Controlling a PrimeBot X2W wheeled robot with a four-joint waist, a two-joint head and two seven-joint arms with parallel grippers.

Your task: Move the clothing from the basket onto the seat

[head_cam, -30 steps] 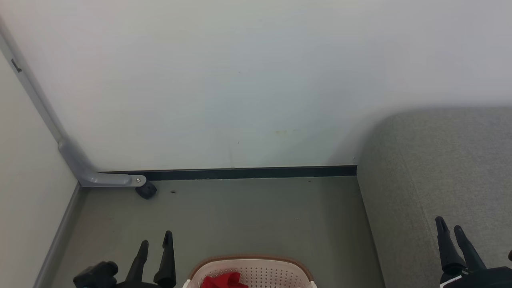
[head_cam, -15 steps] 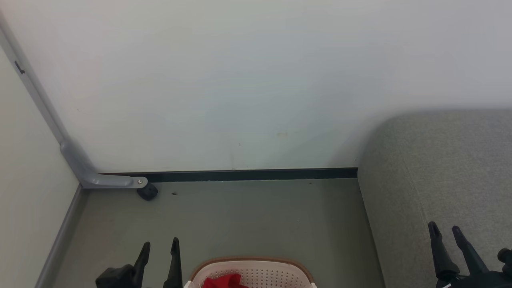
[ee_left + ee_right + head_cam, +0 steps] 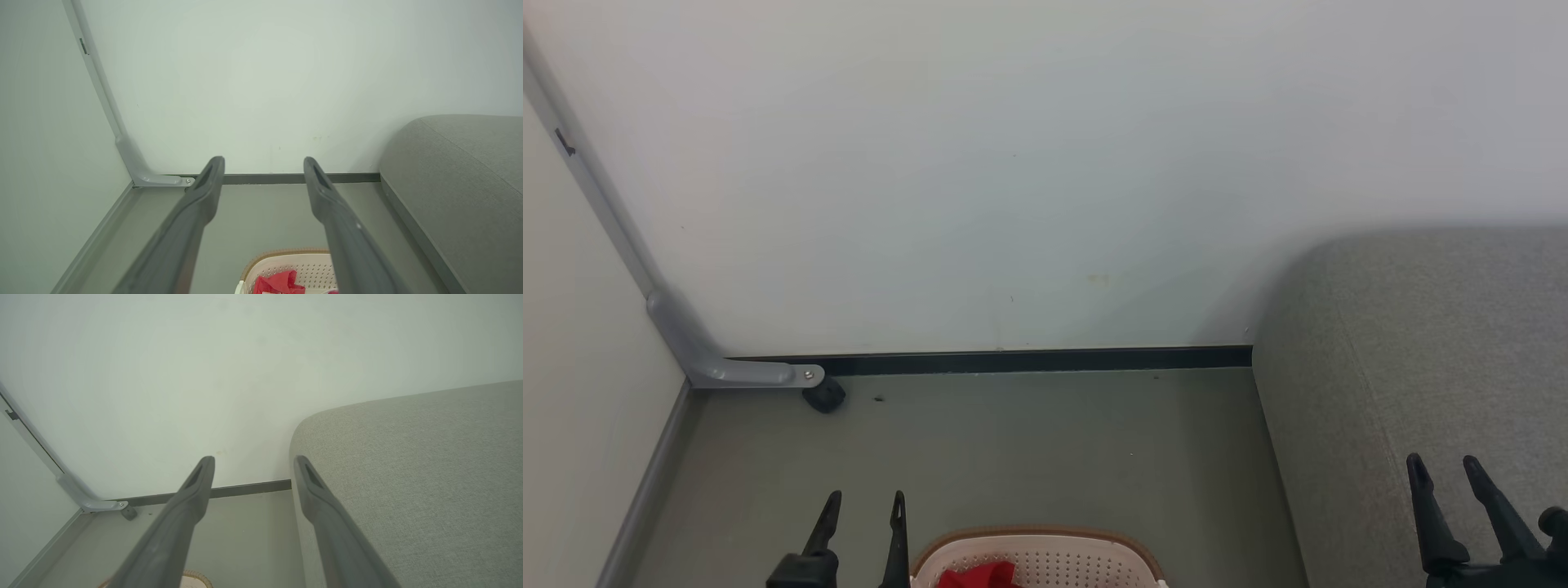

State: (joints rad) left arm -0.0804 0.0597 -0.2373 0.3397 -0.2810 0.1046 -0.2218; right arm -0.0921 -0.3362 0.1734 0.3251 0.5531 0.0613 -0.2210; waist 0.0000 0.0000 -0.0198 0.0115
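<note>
Basket: cream perforated laundry basket (image 3: 1037, 532) with a brown rim, on the floor (image 3: 1029, 441) left of the grey seat (image 3: 1421, 343).
Contents: red clothing (image 3: 980, 576) bunched inside.
Left gripper (image 3: 867, 496): fingers spread, empty, just left of the basket.
Right gripper (image 3: 1442, 461): fingers spread, empty, over the seat.
Room: white wall (image 3: 1045, 163), dark skirting (image 3: 1029, 359).

Red clothing (image 3: 977, 575) in cream basket (image 3: 1062, 549) beside grey seat (image 3: 1421, 343).

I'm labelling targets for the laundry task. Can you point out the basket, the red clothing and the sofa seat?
basket (image 3: 1062, 562): head view, perforated cream wall.
red clothing (image 3: 977, 576): head view, bunched fabric in the basket.
sofa seat (image 3: 1462, 343): head view, grey cushion top.
</note>
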